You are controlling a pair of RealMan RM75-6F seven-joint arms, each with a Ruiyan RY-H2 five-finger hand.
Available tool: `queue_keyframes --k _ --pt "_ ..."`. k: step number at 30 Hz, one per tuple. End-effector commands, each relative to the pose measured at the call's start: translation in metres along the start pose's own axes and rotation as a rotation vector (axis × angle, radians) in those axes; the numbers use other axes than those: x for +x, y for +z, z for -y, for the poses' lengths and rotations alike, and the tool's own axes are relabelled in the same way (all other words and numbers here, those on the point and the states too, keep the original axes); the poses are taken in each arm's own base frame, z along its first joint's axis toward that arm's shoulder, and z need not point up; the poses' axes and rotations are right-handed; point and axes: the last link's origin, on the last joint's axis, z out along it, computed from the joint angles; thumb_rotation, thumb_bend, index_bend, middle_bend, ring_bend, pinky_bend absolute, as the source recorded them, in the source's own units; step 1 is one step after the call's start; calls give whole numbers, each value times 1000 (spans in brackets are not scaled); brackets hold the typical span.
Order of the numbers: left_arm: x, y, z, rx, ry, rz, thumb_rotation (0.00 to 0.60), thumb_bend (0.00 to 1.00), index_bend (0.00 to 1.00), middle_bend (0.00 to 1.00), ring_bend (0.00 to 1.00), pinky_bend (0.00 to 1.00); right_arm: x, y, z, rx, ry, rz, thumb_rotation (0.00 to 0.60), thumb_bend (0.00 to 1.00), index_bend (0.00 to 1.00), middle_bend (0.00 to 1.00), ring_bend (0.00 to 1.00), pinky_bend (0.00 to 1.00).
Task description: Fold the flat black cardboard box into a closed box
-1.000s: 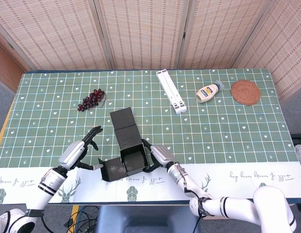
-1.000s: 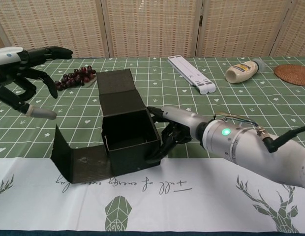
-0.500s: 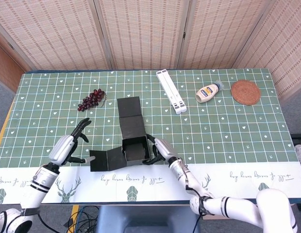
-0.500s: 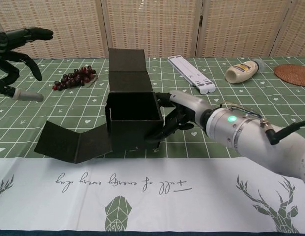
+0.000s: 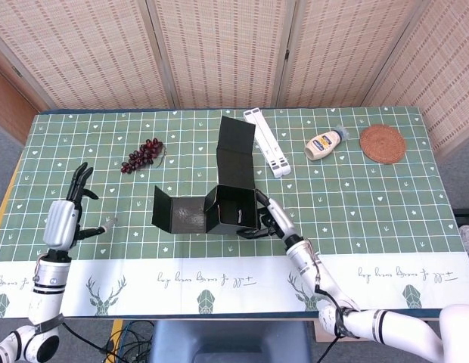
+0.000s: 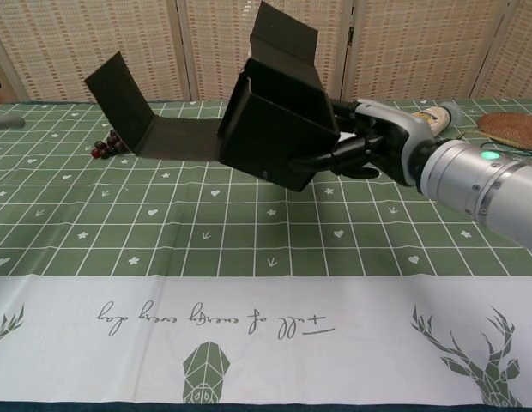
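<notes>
1. Now the black cardboard box [image 6: 279,129] is lifted off the table [image 6: 249,232], where half a second ago it stood on the cloth; the right hand [image 6: 369,146] grips its right wall, fingers clamped on the card.
2. Its long flap [image 5: 236,149], earlier raised behind, now rises above the hand, and the side flap [image 6: 129,112] has swung up, away to the left.
3. Meanwhile the left hand [image 5: 66,215] has drawn far back to the table's left edge, fingers apart, holding nothing.
4. Beyond that flap, the grapes [image 5: 142,155] have not moved.
</notes>
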Motion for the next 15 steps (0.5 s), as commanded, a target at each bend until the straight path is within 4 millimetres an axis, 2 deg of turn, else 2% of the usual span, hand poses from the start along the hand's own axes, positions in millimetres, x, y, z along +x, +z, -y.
queue_keyframes --k 1,7,15 --pt "-7 0 4 8 5 -13 600 91 0 0 415 827 9 -12 7 53 90 -9 600 205 262 394 762 1000" --pt "-26 5 -17 -86 -5 -25 600 91 0 0 415 827 2 -16 6 79 141 14 600 206 262 395 762 1000" --pt "-54 8 -62 -234 -64 -9 600 91 0 0 415 827 -11 -14 0 74 181 16 600 206 262 396 762 1000"
